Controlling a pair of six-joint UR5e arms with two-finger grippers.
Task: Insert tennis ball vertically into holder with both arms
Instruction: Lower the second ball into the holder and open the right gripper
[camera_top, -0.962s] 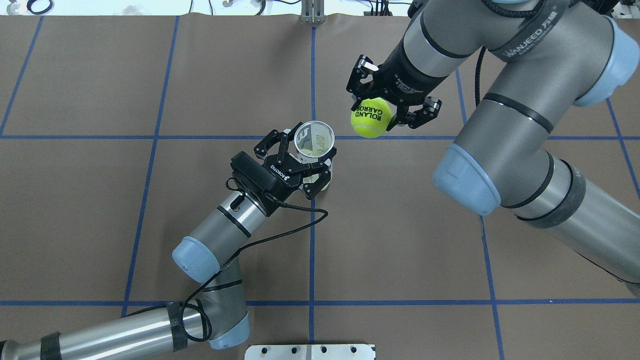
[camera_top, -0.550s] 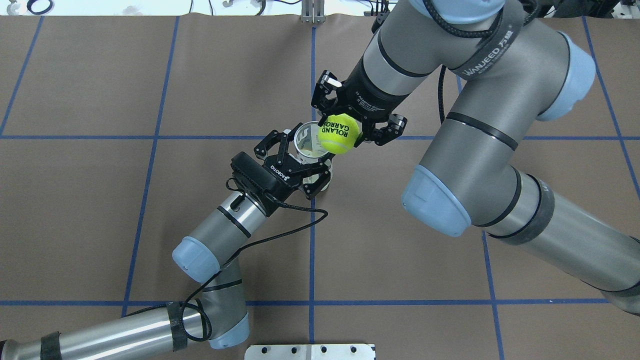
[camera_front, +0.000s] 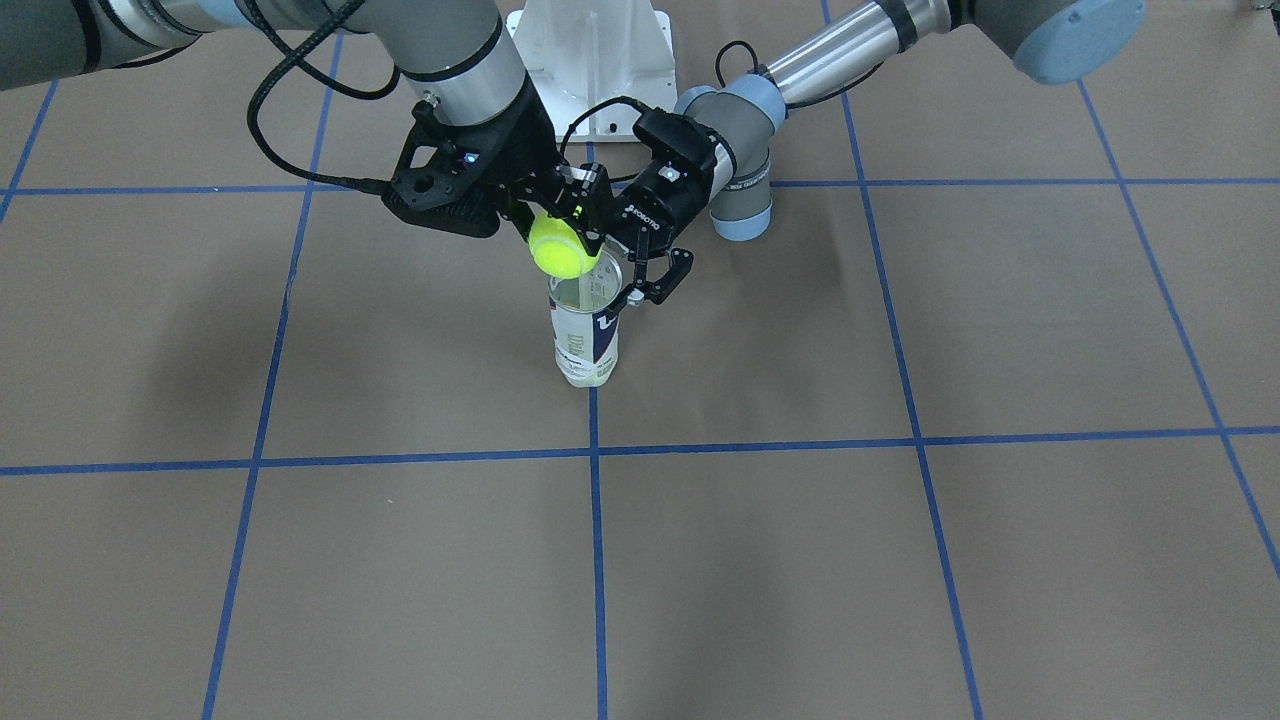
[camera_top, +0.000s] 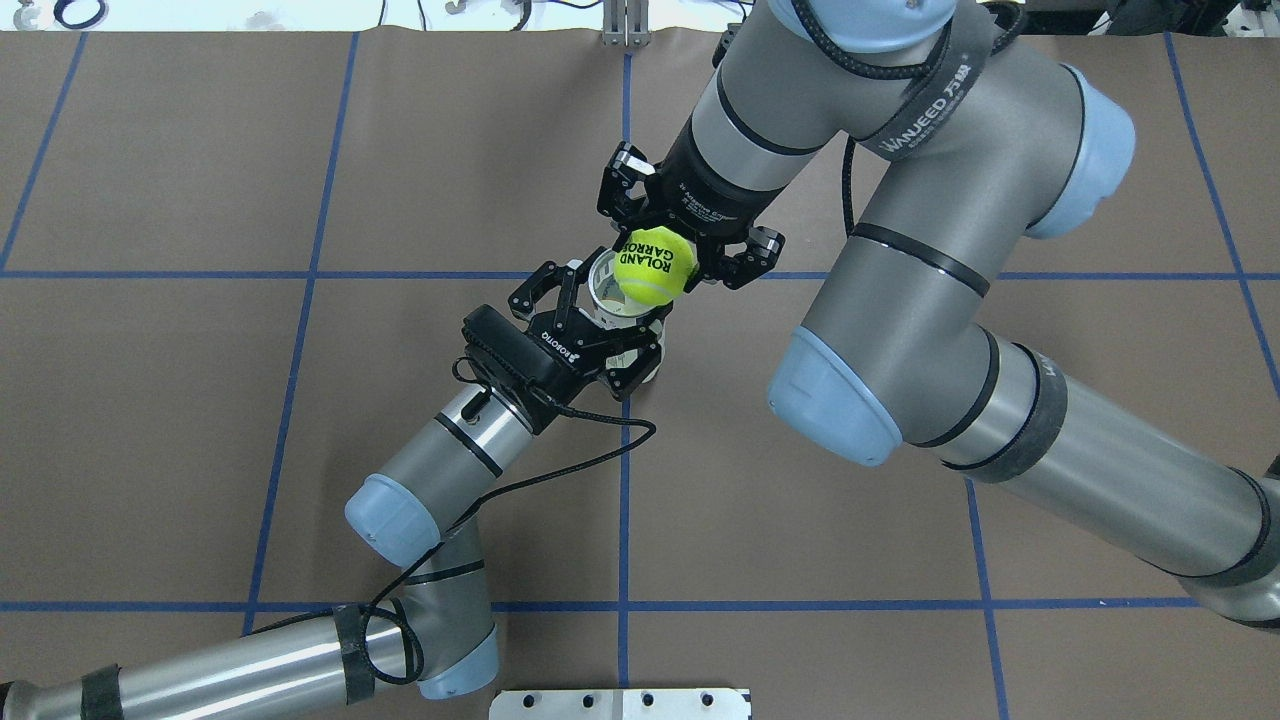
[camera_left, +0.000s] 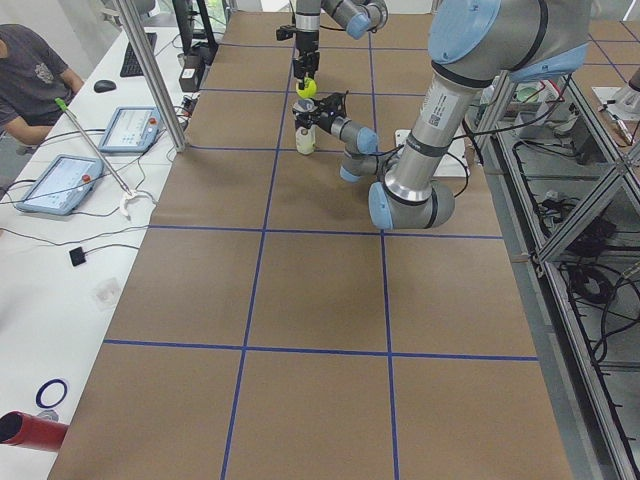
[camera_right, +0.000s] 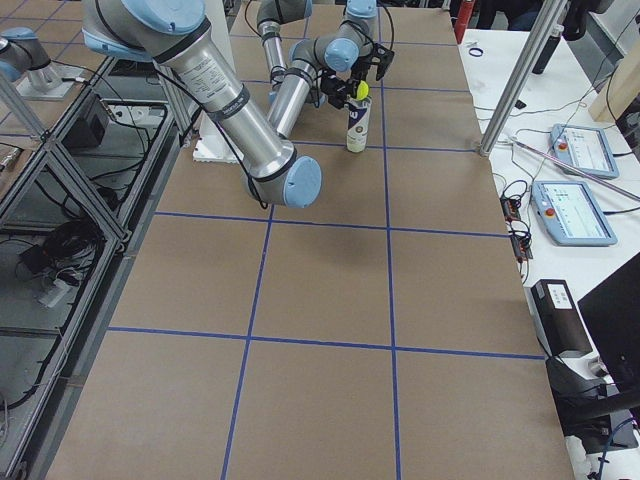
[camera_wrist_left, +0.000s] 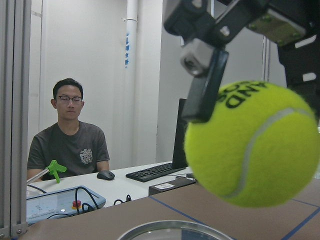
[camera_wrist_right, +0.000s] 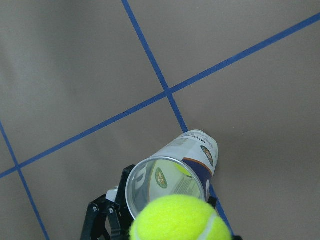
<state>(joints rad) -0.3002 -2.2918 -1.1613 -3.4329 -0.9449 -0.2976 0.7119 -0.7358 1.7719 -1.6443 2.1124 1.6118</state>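
The holder (camera_front: 585, 340), a clear can with a white and navy label, stands upright on the table. My left gripper (camera_top: 600, 325) is open around its upper part, just below the metal rim (camera_top: 603, 297). My right gripper (camera_top: 655, 262) is shut on a yellow-green tennis ball (camera_top: 655, 265) and holds it just above the holder's open mouth, over the rim's far right side. The left wrist view shows the ball (camera_wrist_left: 252, 145) hanging above the rim (camera_wrist_left: 172, 231). The right wrist view looks past the ball (camera_wrist_right: 182, 220) into the holder (camera_wrist_right: 175, 172).
The white pedestal base (camera_front: 590, 50) stands behind the holder between the arms. Blue tape lines (camera_front: 590, 560) cross the brown table. A seated operator (camera_wrist_left: 70, 135) and tablets (camera_left: 50, 185) are at the side bench. A metal plate (camera_top: 620, 703) lies at the near table edge.
My right arm has carried the tennis ball leftward from beside the holder to over its mouth. My left gripper and the holder have not moved.
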